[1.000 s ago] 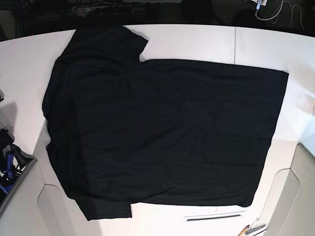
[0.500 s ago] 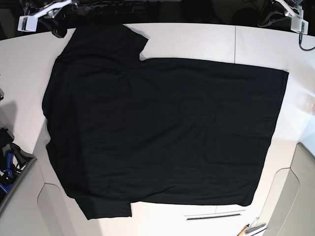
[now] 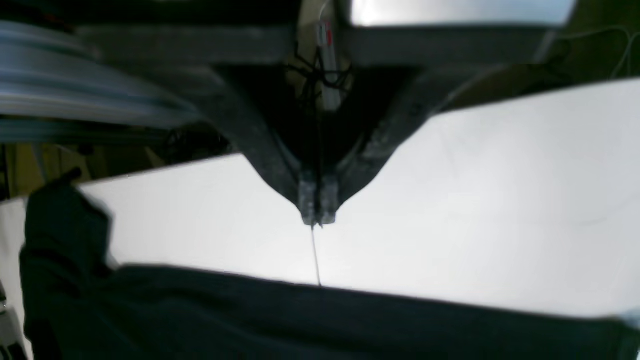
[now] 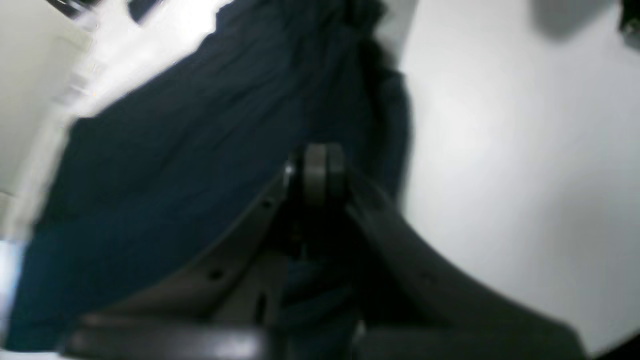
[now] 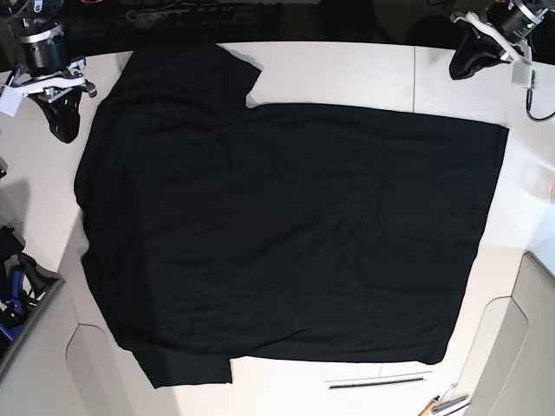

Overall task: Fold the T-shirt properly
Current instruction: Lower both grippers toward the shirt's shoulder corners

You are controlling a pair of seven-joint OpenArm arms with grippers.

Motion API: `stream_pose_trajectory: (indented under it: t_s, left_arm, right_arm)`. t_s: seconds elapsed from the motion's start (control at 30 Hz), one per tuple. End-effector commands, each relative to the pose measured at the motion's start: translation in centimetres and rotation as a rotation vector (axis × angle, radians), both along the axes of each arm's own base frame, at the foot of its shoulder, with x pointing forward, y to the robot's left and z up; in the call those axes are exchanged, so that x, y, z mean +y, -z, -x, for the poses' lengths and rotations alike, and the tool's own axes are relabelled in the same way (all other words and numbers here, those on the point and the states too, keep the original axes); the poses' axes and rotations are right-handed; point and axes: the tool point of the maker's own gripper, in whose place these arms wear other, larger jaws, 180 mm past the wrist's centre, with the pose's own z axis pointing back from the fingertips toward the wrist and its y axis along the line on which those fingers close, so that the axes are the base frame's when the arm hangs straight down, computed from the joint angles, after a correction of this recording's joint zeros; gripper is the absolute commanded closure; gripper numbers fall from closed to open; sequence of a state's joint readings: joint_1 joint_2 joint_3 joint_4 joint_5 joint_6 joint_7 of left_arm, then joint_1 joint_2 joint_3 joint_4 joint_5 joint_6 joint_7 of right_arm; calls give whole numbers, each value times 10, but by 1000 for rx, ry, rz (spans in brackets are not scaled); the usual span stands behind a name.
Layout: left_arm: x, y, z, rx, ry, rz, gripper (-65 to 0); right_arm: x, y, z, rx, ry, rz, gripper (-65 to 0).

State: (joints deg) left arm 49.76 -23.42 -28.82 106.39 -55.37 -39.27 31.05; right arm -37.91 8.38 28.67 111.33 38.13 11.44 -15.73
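The black T-shirt (image 5: 286,234) lies spread flat, plain side up, over most of the white table (image 5: 347,74), with one sleeve at the far left and one at the near left. My right gripper (image 5: 62,128) hangs shut and empty beside the shirt's far-left edge. In the right wrist view the right gripper (image 4: 317,172) is over the border between the T-shirt (image 4: 175,150) and the bare table (image 4: 500,150). My left gripper (image 5: 461,68) is shut and empty over bare table beyond the shirt's far-right corner. In the left wrist view the left gripper (image 3: 316,209) is above the T-shirt's edge (image 3: 300,325).
A seam (image 5: 414,78) runs across the table at the far right. Pens or small tools (image 5: 442,403) lie at the near right edge, next to a dark slot (image 5: 377,381). A blue and black object (image 5: 13,286) sits off the table's left side.
Both arms have come in from the far edge and moved up a little over the table, the right one to the shirt's far-left side, the left one to its far-right corner. The shirt has not moved.
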Motion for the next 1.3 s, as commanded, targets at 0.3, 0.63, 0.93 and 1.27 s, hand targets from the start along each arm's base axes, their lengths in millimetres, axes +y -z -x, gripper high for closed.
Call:
stream_pose_trajectory:
  t_s: [0.3,0.63,0.93,1.27]
  left_arm:
    - [-2,-10,-16,-44,23,6,-263]
    - [-3,-14,-28,-71,29,1,-263]
    - [-3,-13,-28,-64,34,-2,-263]
    - [-3,-22,-47,-126,31,-2,-263]
  right_arm:
    - [-17,-2,-6,51,-21,229,-354]
    - [-16,62,-24,151,-5,11,-354]
    - [10,94,-29,183,-60,-215,-354]
    - [26,86,-32,137,-172,-209,0]
